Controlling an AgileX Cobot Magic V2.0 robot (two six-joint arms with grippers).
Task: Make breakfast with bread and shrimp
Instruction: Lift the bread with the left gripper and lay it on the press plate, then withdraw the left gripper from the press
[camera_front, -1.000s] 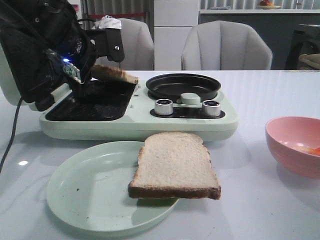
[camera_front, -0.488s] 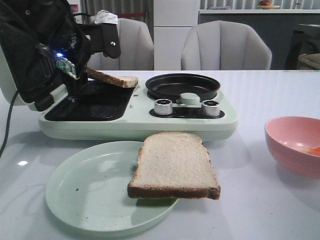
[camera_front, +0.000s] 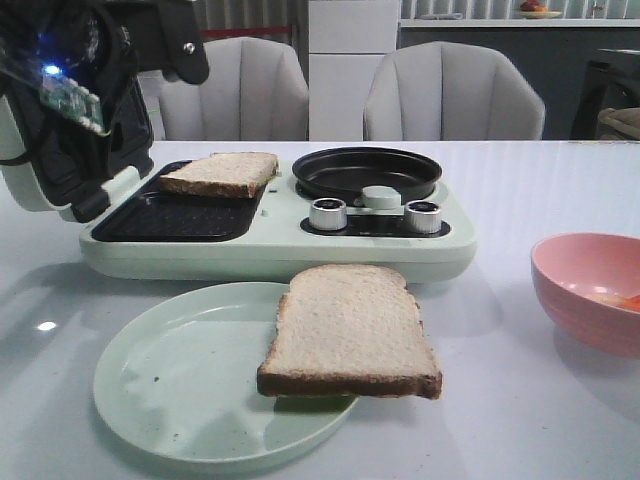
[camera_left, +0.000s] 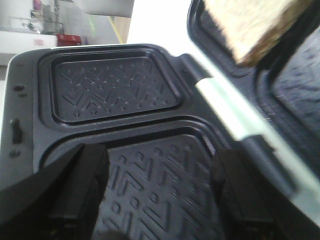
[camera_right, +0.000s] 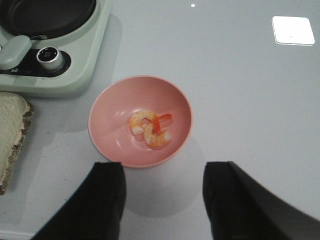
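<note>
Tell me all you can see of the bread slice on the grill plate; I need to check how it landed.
The bread slice is square, pale off-white on top with a brown crust at its edges. It lies roughly flat on the far right part of the dark ribbed grill plate of the pale green breakfast maker, beside the round black pan. Its right corner seems to overhang the plate's rim. Nothing holds it: the left hand is open and empty, away from the slice.

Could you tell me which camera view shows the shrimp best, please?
The right wrist view: it looks down into the pink bowl, showing the curled shrimp whole. The front view catches only an orange sliver at its frame edge; the left wrist view shows none.
</note>
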